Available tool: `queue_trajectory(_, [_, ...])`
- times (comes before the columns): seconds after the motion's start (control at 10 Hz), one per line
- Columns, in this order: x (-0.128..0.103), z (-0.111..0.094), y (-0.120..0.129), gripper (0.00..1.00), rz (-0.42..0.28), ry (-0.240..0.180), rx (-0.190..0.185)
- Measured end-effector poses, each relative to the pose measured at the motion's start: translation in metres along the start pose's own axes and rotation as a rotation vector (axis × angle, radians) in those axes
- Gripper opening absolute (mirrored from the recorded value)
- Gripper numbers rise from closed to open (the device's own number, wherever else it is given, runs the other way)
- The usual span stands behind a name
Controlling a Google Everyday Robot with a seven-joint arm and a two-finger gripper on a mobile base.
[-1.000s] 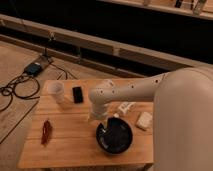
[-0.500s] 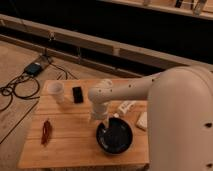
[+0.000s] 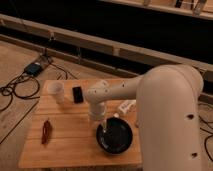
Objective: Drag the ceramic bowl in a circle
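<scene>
The ceramic bowl point(image 3: 115, 136) is wide, round and glossy black, and sits near the front right edge of the wooden table point(image 3: 65, 145). My gripper point(image 3: 104, 128) hangs from the white arm point(image 3: 150, 90) and reaches down onto the bowl's left rim. The arm's bulk hides the table's right side.
A small white cup point(image 3: 56, 92) and a black phone-like object point(image 3: 78, 94) stand at the table's back left. A dark red object point(image 3: 46, 131) lies at the front left. A white item point(image 3: 126, 106) lies behind the bowl. Cables and a box point(image 3: 35, 68) are on the floor at left.
The arm has lowered the gripper slightly. The bowl is still in the same place with the gripper at its left rim.
</scene>
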Motion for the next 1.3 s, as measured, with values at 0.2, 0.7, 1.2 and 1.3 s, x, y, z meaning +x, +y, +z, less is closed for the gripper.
queue_trajectory(0.2, [-0.003, -0.001, -0.004, 0.21, 0.025, 0.006, 0.003])
queue_trajectory(0.7, [-0.017, -0.015, -0.008, 0.00, -0.003, -0.013, 0.028])
queue_trajectory(1.2, [-0.056, -0.024, 0.016, 0.00, -0.188, -0.028, 0.097])
queue_trajectory(1.3, [-0.066, -0.026, 0.028, 0.00, -0.230, -0.035, 0.106])
